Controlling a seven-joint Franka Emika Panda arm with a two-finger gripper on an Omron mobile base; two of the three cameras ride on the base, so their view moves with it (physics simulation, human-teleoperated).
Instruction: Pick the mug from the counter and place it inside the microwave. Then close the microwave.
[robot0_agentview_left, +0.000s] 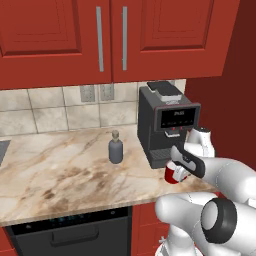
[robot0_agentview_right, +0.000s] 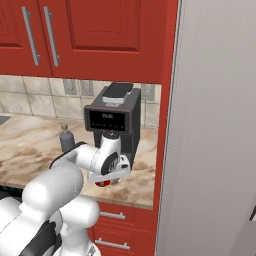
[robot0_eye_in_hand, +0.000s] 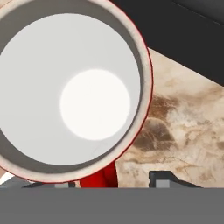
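Hand view looks straight down into the mug (robot0_eye_in_hand: 74, 96): white inside, red rim, red handle (robot0_eye_in_hand: 101, 177) poking out low between the two dark finger tips (robot0_eye_in_hand: 168, 179). Standing on the counter (robot0_agentview_left: 60, 170), directly under the gripper (robot0_eye_in_hand: 105, 183), close in front of the coffee machine (robot0_agentview_left: 167, 120).

Left base view puts the gripper (robot0_agentview_left: 178, 169) right down on the mug (robot0_agentview_left: 172, 175), hand tilted over its top. Right base view leaves just a sliver of red mug (robot0_agentview_right: 103, 183) below the gripper (robot0_agentview_right: 107, 178).

Jaws stand apart, one to each side of the handle end of the mug; impossible to tell yet whether clamped or merely straddling.

Judged step: securing the grasp before the lift. To do it well:
- Close squarely, with the rim wall or handle centred between the tips, not skewed toward one tip.
- Hold position while closing; no sideways drag, or likely tipping toward the machine just beyond the jaws.
- Lift straight up first, clear of the stone, and only then swing away.
- Keep the mug upright under the jaws through the carry; probably light, but held off-centre, so prone to pivoting.
- Mind the soap dispenser (robot0_agentview_left: 116, 147), well off to the side of the jaws and unlikely to interfere.
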